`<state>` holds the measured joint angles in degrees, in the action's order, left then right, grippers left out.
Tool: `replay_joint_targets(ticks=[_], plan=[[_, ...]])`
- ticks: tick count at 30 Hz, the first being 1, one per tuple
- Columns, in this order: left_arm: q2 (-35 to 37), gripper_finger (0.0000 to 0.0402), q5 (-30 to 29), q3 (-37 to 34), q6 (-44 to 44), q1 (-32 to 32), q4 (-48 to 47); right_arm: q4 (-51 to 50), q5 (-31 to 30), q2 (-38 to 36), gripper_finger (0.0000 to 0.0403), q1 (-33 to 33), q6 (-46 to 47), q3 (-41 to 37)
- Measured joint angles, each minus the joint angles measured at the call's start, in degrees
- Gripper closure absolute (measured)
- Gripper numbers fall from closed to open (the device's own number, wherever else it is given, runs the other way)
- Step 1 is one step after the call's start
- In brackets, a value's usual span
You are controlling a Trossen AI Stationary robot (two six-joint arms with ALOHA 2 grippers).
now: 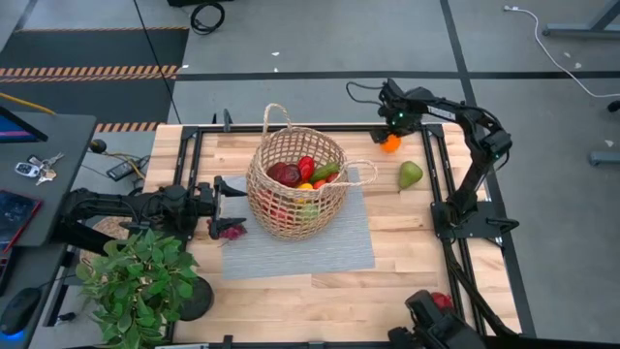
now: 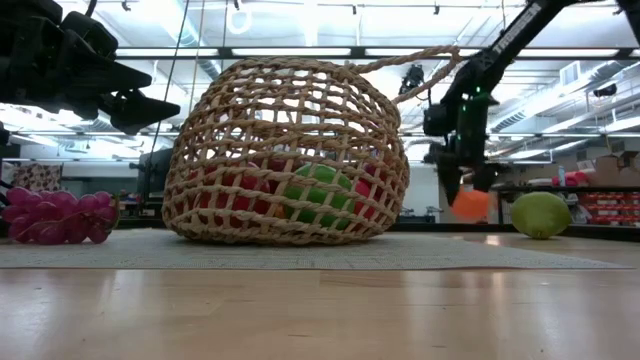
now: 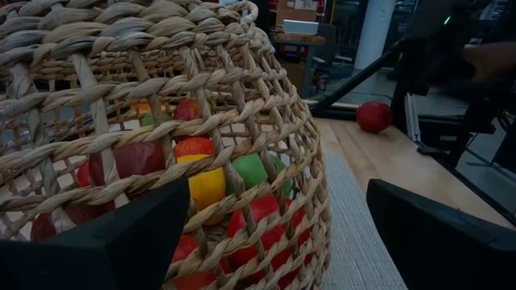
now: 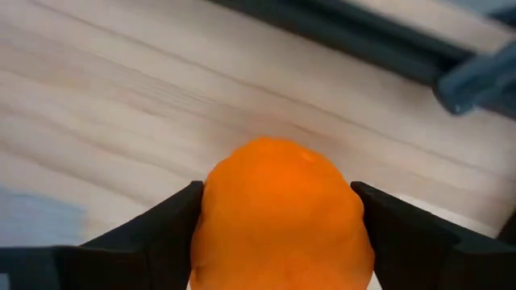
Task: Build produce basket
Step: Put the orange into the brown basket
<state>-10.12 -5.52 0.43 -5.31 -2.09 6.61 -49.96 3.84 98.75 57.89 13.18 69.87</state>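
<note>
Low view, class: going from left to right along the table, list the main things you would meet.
Purple grapes → wicker basket holding produce → orange fruit between the fingers of the right gripper → green pear.

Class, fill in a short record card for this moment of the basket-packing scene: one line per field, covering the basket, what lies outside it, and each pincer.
basket: wicker basket on grey mat, holding mixed produce
orange fruit: orange at the table's far edge, between the right pincer's fingers
right pincer: right pincer around the orange, fingers against its sides
green pear: pear on bare wood, right of the basket
grapes: purple grapes left of the basket
left pincer: left pincer open, beside the basket, holding nothing
</note>
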Motion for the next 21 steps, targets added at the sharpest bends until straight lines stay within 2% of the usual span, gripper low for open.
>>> replay_joint_targets(ticks=[6, 13, 21], plan=[[-0.01, 0.0015, 0.00, 0.00, 0.03, 0.01, 0.00, 3.87, 6.16, -8.68, 0.0104, -3.28, -0.27, 1.96], [-0.01, 0.0015, 0.00, 0.00, 0.01, 0.00, 0.00, 18.53, 12.90, -18.62, 0.0102, -10.27, 3.61, 2.00], [0.01, 0.0015, 0.02, 0.00, 0.00, 0.00, -0.02, 34.99, 16.74, -23.44, 0.0102, -19.02, 11.56, 2.00]])
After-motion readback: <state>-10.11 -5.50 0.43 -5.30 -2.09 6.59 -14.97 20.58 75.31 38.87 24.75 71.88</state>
